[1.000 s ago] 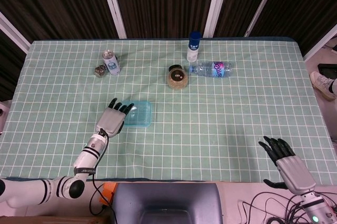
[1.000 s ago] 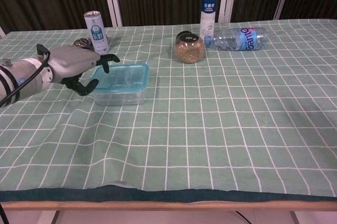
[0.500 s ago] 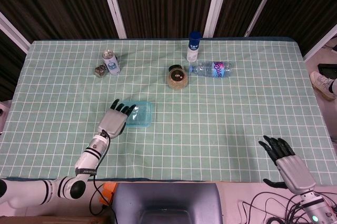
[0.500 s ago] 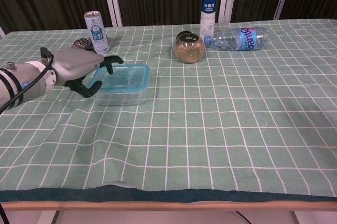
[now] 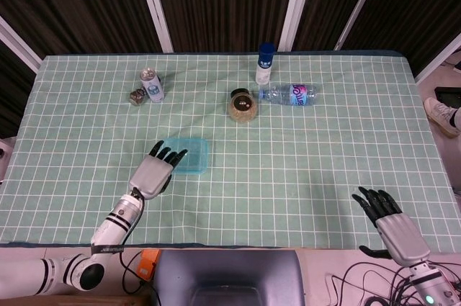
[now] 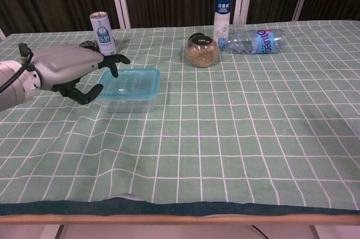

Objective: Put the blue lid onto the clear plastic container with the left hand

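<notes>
Left hand [image 5: 153,172] backing off toward 7 o'clock, fingers apart, empty.
Blue lid [image 6: 129,82] sits on clear plastic container [image 6: 125,104]; placement looks done.

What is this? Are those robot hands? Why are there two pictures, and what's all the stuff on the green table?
Yes, they belong to a robot with two arms. One picture looks down from its head, the other looks out from its chest, so both show the same table. The left hand hangs beside a clear plastic container with a blue lid on top, holding nothing. The right hand rests open near the table's edge, seen only from the head. Farther back are a can, a round jar, a tall white bottle with a blue cap and a water bottle lying on its side.
</notes>
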